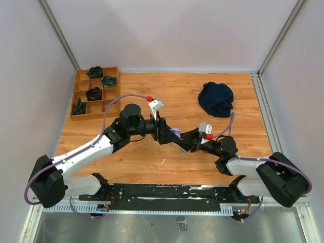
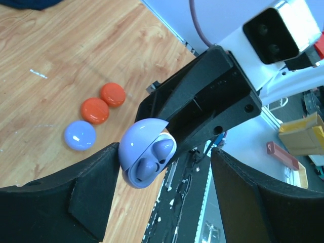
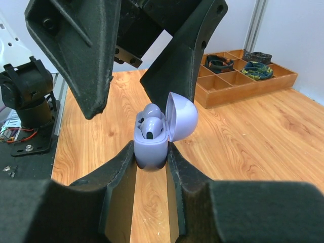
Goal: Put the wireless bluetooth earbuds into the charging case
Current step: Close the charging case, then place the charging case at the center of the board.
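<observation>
Near held case (image 3: pixel 150 147), three pucks (image 2: pixel 94 110), tray (image 3: pixel 243 92) beyond

Open lilac charging case (image 3: pixel 150 144) in right claw (image 3: pixel 151 154), two lilac earbuds (image 3: pixel 150 125) inside.

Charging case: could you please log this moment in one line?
right fingers shut on charging case | lid open | two earbuds inside | left fingers open near case

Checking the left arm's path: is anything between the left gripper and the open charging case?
Nothing visible. The charging case is clamped in the right gripper, its lid open and both earbuds seemingly seated inside. The left gripper is open right at the case, with only air between them.
</observation>
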`<state>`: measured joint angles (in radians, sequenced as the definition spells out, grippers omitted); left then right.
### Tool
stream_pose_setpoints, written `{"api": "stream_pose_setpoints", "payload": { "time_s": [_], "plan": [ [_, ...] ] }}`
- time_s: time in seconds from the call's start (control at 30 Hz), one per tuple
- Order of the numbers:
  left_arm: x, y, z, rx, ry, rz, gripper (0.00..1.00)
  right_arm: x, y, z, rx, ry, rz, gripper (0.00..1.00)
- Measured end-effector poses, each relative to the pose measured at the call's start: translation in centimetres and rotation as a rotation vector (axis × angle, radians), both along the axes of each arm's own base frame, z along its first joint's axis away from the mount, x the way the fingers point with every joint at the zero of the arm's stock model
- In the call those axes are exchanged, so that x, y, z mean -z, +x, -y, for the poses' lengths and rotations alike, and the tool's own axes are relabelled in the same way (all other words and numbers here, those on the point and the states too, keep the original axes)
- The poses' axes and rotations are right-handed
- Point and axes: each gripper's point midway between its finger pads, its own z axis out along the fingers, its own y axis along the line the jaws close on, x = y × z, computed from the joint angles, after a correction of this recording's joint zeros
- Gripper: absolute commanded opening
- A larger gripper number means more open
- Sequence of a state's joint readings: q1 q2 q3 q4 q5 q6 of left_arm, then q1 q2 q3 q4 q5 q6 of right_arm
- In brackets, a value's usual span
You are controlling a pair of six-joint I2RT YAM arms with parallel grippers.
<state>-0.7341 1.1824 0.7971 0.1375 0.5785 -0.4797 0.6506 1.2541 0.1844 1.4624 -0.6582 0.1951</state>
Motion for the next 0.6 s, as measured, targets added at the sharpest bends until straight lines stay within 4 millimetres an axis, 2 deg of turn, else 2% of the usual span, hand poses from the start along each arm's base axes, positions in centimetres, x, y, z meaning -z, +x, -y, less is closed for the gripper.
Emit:
{"api": "stream_pose_setpoints", "payload": {
  "time_s": [0.3,0.6],
  "plan": [
    [-1.0,-0.5,-0.2,0.038,-0.037,0.011,0.69,0.1,-0.3,-0.1,-0.017,0.001,-0.007,0.05],
    [-4.5,-1.2,-1.0,0.059,-0.124,0.099,0.69,0.5,-0.5,-0.3,-0.034,-0.009,-0.022,0.05]
  ]
}}
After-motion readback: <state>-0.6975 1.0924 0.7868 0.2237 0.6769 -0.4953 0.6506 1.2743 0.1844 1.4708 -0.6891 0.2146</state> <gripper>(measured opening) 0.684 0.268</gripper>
